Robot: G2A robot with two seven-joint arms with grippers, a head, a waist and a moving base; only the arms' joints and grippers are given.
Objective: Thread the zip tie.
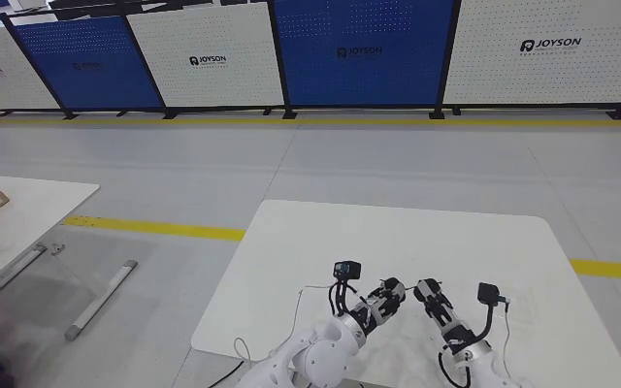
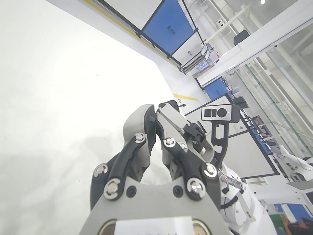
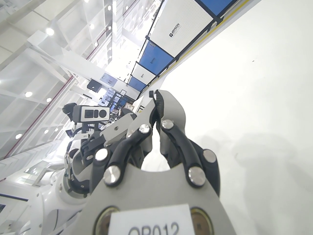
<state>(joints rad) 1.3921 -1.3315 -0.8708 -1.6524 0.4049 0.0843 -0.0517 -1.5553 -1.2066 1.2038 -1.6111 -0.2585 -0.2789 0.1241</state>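
Left gripper [image 2: 154,113]: it is held well up over the near edge of the table, on the left of the pair. Its pads are pressed together. A small dark nub shows between them, and I cannot tell whether that is part of the tie. It leans in towards its partner, probably so the two tips meet on one line for the feed.

Right gripper [image 3: 156,99]: it is just beside the left one, on the right. Its fingers are closed, with a short black piece poking out past the tip.

Zip tie [image 3: 151,93]: this is that black piece, pinched at the very tip of the right gripper and held up off the table. A short end shows, and so does a stretch between the two grippers. A grip this close to the end would keep the end stiff and easy to aim. Which end it is cannot be made out.

Table [image 1: 408,233]: it is white and bare. Its near edge runs under both wrists, so there is little room to pull back. The surface is open farther out and to the right. The left edge lies closer to the left arm than the right edge does to the right arm.

Yellow line [image 1: 155,228]: it is painted on the floor beyond the table's left corner.

Side table [image 1: 39,199]: it stands far left, well apart from the work.

Panels [image 1: 364,53]: a blue and white row closes the far side.
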